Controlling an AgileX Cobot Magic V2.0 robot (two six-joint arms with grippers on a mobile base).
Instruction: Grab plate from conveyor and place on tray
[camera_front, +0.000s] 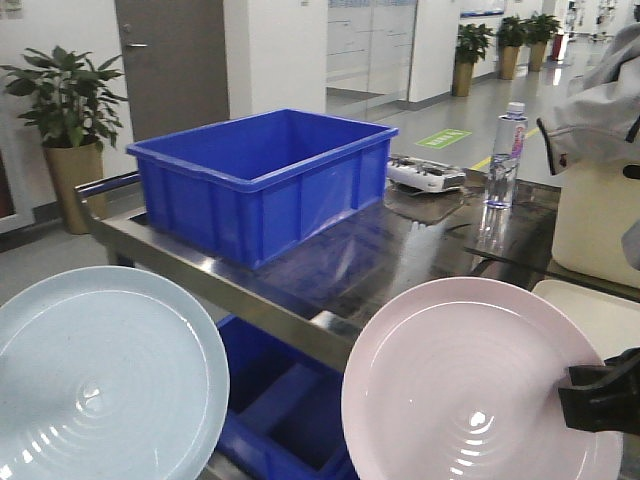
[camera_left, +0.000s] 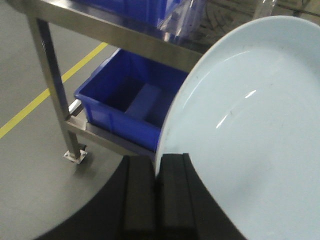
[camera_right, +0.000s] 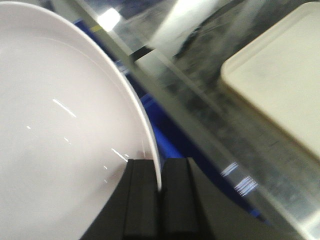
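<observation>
My left gripper (camera_left: 157, 166) is clenched on the rim of a pale blue plate (camera_left: 250, 125), the edge pinched between both black fingers and the plate tilted up, off to the left of the steel table (camera_front: 400, 260). My right gripper (camera_right: 160, 171) grips a pink plate (camera_right: 65, 125) the same way, by its rim, with the face tilted toward the front camera. The tray (camera_right: 280, 80) lies flat on the tabletop to the right of the pink plate, apart from it and bare as far as I can see. A blue crate (camera_front: 265, 175) sits on the table's left part, a water bottle (camera_front: 505, 155) stands farther back, and a second blue crate (camera_left: 130, 105) rests on the shelf beneath.
</observation>
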